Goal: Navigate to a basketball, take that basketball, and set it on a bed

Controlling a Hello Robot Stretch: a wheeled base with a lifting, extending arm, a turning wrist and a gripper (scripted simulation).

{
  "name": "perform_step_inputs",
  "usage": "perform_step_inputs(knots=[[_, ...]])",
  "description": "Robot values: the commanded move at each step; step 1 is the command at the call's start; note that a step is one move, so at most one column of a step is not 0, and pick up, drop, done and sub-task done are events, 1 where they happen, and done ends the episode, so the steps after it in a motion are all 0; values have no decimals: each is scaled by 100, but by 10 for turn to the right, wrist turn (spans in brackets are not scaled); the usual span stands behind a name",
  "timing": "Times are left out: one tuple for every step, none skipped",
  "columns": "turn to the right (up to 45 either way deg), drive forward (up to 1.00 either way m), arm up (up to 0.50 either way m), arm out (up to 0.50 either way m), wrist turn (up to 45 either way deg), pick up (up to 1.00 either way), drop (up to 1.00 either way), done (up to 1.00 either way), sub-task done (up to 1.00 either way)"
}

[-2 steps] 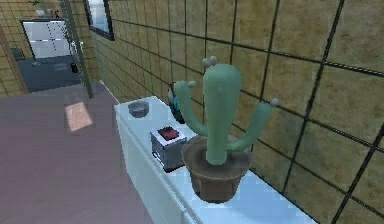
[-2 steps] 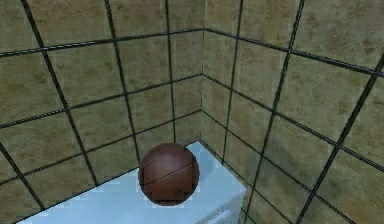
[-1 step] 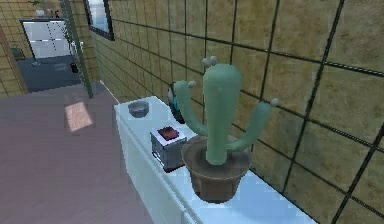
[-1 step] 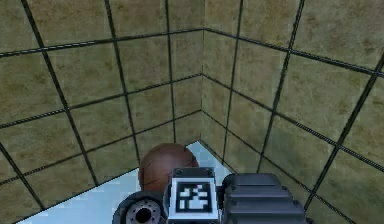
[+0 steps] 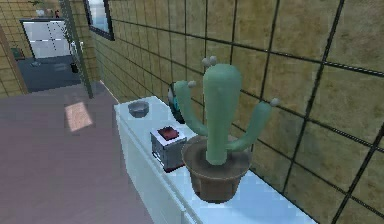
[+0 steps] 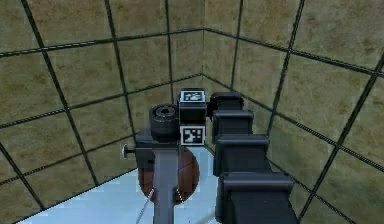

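Basketball (image 6: 187, 178), prob. the brown-red round blob, sits on the pale table (image 6: 90, 205) at about 6 o'clock in the arm side view. The gripper (image 6: 165, 190) is right at it. Can't tell how its fingers (image 6: 158, 200) stand, or if it holds anything. Fwd view: a cactus (image 5: 225, 110) in a pot (image 5: 215, 172) at 5 o'clock.

A home: tiled walls (image 5: 300, 60), white counter (image 5: 262, 205) with toaster (image 5: 168, 143) and cactus (image 5: 222, 115) (framed picture (image 5: 100, 17) beyond).

I've got a pale tabletop (image 6: 90, 205) by the gripper (image 6: 160, 150), with an orange-brown ball (image 6: 186, 180) on it right at the fingers. The white counter (image 5: 140, 150) carries a potted cactus (image 5: 215, 150), a toaster (image 5: 167, 141) and a bowl (image 5: 138, 107).
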Motion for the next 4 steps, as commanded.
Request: perform_step_inputs(knots=[[0, 0, 0, 0, 450, 0, 0, 0, 0], [0, 0, 0, 0, 450, 0, 0, 0, 0], [0, 0, 0, 0, 450, 0, 0, 0, 0], [0, 0, 0, 0, 300, 0, 0, 0, 0]])
